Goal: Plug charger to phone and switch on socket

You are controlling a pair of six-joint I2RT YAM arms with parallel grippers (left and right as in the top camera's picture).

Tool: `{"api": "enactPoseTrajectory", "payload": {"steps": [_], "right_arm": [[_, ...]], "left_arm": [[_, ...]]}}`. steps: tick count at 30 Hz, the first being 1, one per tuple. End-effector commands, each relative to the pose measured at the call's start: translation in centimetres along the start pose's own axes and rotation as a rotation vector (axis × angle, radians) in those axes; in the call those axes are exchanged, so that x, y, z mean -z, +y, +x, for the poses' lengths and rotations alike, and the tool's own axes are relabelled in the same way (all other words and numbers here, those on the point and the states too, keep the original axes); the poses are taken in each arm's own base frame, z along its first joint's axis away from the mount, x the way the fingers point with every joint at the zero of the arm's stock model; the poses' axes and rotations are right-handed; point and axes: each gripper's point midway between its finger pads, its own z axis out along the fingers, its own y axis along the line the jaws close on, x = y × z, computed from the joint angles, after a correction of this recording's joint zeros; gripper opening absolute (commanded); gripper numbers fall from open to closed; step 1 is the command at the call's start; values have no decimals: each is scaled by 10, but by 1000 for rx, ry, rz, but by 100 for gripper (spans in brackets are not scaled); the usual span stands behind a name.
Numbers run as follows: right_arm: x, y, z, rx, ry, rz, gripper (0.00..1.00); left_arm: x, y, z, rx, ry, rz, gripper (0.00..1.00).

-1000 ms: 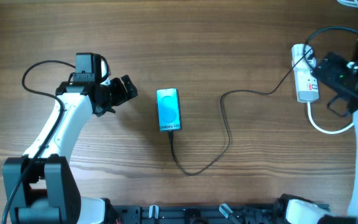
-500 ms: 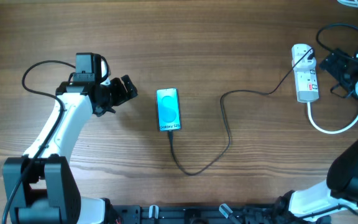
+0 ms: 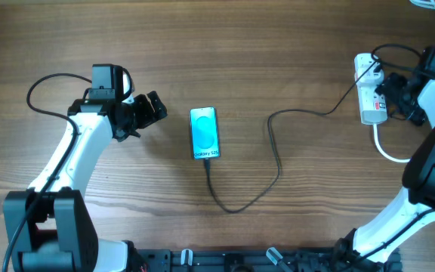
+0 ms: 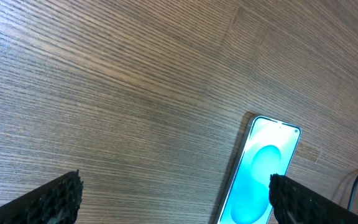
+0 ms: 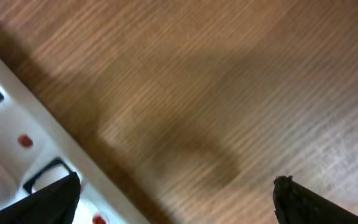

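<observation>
Wooden table (image 3: 293,45) bearing the phone (image 3: 205,133) at centre, the charger (image 3: 276,155) running from its lower edge to the socket (image 3: 369,97) at far right; left gripper (image 3: 151,113) and right gripper (image 3: 390,97) both gape wide.

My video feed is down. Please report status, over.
Left gripper open, empty, beside phone. Right gripper open, by socket. Charger looks plugged into phone. Socket power unclear; nothing blocking seen.

I count one phone (image 3: 205,133), one charger (image 3: 276,151), one socket (image 3: 370,94) with one thick white cord (image 3: 387,153), and one table (image 3: 278,45). I count two arms, left arm (image 3: 70,162) and right arm (image 3: 429,151), and two grippers, left gripper (image 3: 152,110) and right gripper (image 3: 394,94).
</observation>
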Motion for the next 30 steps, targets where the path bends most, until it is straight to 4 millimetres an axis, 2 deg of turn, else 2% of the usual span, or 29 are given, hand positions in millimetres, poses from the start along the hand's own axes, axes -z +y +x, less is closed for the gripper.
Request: {"api": "enactPoseTrajectory", "payload": {"steps": [1,6,11,22,25,26,28,30], "right_arm": [[-17,4,5,19,22,-15,100],[-17,17,2,17,19,-93,100],[-16,29,12,46,59,-164,100],[-15,25,23,46,103,-150,100],[-16,11,23,47,103,-74,100],[-12,-1,20,44,97,-20,100],[9,-8,6,34,58,1,100],[48,-5,-18,24,-31,-25,100]], "left_arm": [[0,3,-3,2,-9,-6,100],[0,3,-3,2,-8,-6,100],[0,3,-3,2,-9,-6,100],[0,3,-3,2,-9,-6,100],[0,3,-3,2,-9,-6,100],[0,3,-3,2,-8,-6,100],[0,3,-3,2,-9,-6,100],[0,3,-3,2,-8,-6,100]]}}
